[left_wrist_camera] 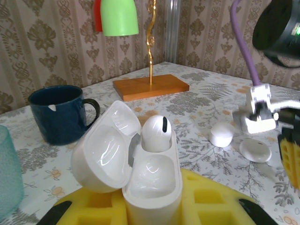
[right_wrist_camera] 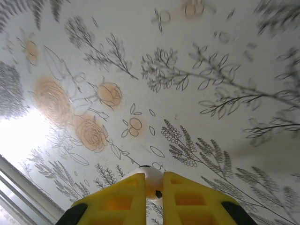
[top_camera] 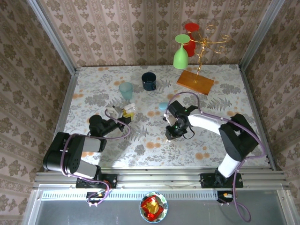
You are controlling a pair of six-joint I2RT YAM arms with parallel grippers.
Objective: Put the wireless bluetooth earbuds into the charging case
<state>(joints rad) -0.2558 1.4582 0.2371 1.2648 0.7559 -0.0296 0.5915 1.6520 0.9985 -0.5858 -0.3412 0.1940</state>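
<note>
While the left claw (top_camera: 123, 113) is pressed together on the charging case (left_wrist_camera: 152, 183), the case stands upright between its yellow pads, above the bench (top_camera: 140, 145). Its lid is swung open to the left. One white earbud (left_wrist_camera: 156, 133) sits in the far socket of the case, and the near socket shows as a bare glossy hollow.

The right claw (right_wrist_camera: 152, 186) hangs over the floral bench, its yellow fingers drawn close and pinching the second earbud (right_wrist_camera: 151, 176) between their tips. In the overhead view this claw is well apart from the case, to its right.

Behind the case stand a dark blue mug (left_wrist_camera: 58, 112) and a teal cup (top_camera: 125, 90). Farther back is a wooden stand base (left_wrist_camera: 150, 86), with a green cup (left_wrist_camera: 119, 16) hung upside down above it.
</note>
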